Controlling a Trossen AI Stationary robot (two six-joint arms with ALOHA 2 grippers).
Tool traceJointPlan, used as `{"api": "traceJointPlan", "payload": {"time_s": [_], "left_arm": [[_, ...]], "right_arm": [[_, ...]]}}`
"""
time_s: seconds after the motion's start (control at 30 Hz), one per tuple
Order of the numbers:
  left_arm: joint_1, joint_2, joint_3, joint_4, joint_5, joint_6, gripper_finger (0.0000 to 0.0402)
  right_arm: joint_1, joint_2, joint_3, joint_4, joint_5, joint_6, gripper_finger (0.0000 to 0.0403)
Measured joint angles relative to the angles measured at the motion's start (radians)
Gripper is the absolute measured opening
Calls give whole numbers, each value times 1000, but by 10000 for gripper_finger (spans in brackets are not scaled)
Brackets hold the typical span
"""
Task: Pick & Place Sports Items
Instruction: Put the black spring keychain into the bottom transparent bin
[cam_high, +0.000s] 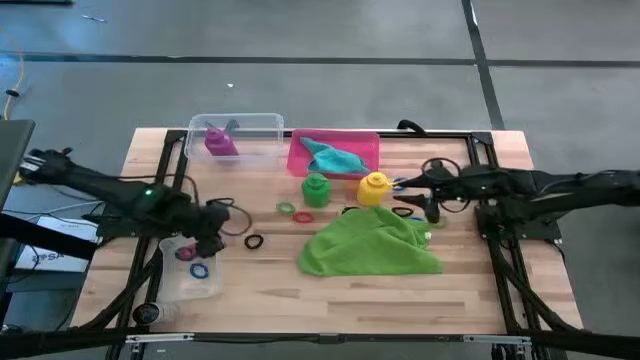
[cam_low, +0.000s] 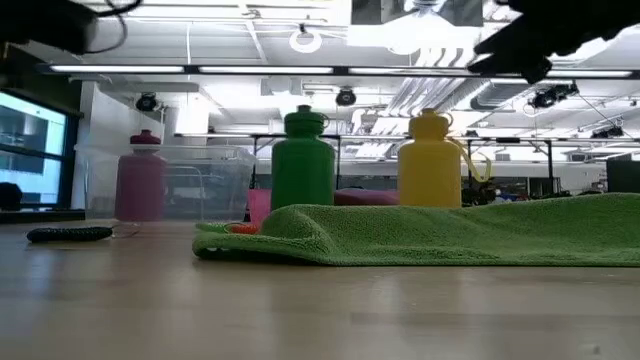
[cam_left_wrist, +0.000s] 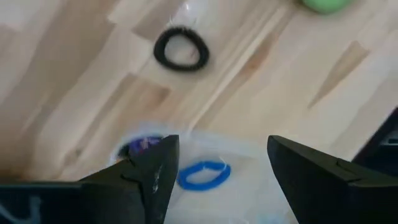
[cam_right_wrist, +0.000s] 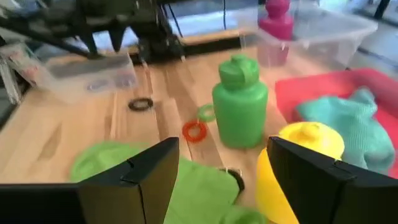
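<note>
My left gripper (cam_left_wrist: 217, 171) hangs open and empty over the small blue ring (cam_left_wrist: 204, 175) in the clear plastic tub (cam_high: 205, 285), my right gripper (cam_right_wrist: 221, 174) open beside the yellow plastic bottle (cam_right_wrist: 305, 171); risk: a finger nudges and topples it.

A purple bottle (cam_high: 220, 141) stood in the clear far tub (cam_high: 262, 124). The tray (cam_high: 296, 160) was pink, holding a teal cloth (cam_high: 334, 157). Near it were a green bottle (cam_high: 316, 189), a yellow bottle (cam_high: 374, 188) and a larger green cloth (cam_high: 368, 245). Rings were red (cam_high: 304, 216), green (cam_high: 287, 208), black (cam_high: 254, 242) and blue (cam_left_wrist: 204, 175). The table (cam_high: 400, 300) was pale wood.
</note>
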Motion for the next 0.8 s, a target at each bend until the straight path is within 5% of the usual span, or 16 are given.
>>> {"api": "traceJointPlan", "payload": {"time_s": [0.37,0.8], "left_arm": [[154,111,0,10,-2,276,195],[173,317,0,125,-59,433,195]], "right_arm": [[0,42,113,-261,-24,-15,197],[0,72,176,-406,-21,-84,197]]}}
